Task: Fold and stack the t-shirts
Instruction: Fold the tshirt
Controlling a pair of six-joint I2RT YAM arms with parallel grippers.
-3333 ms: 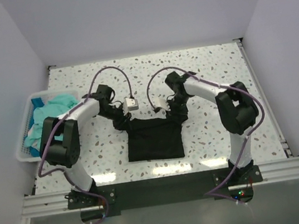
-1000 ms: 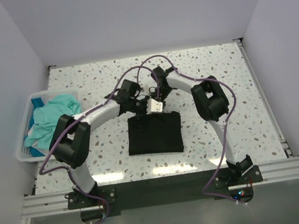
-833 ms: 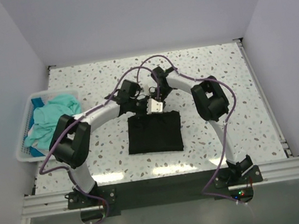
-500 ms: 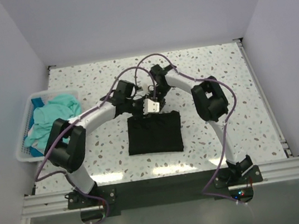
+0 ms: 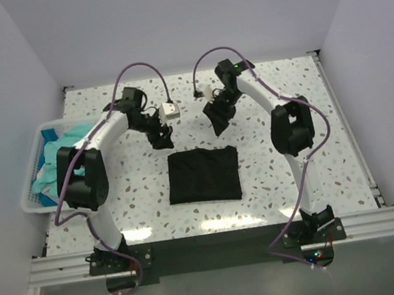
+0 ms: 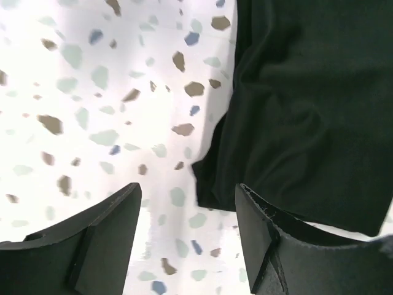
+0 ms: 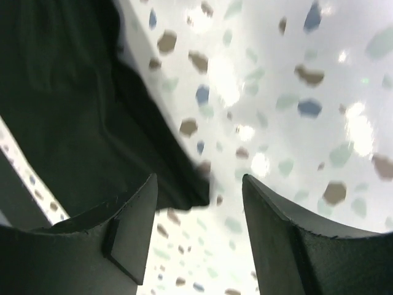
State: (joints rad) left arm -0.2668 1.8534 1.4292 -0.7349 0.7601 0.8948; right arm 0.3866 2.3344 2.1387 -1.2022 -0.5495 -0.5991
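Observation:
The black t-shirt (image 5: 203,175) lies folded into a rectangle on the speckled table (image 5: 261,78), in the middle. My left gripper (image 5: 160,137) is open and empty, above the table just beyond the shirt's far left corner. My right gripper (image 5: 219,117) is open and empty, beyond the far right corner. The left wrist view shows the shirt's corner (image 6: 295,117) past the open left gripper (image 6: 189,212). The right wrist view shows the shirt's edge (image 7: 73,110) past the open right gripper (image 7: 199,203). Teal t-shirts (image 5: 57,157) lie heaped in the basket at the left.
The white slatted basket (image 5: 36,205) stands at the table's left edge. Purple cables loop above both arms. A metal rail (image 5: 212,245) runs along the near edge by the arm bases.
Both grippers let go of the shirt's far edge over the middle, lifted and moved apart toward the back. The shirt stays folded and flat.

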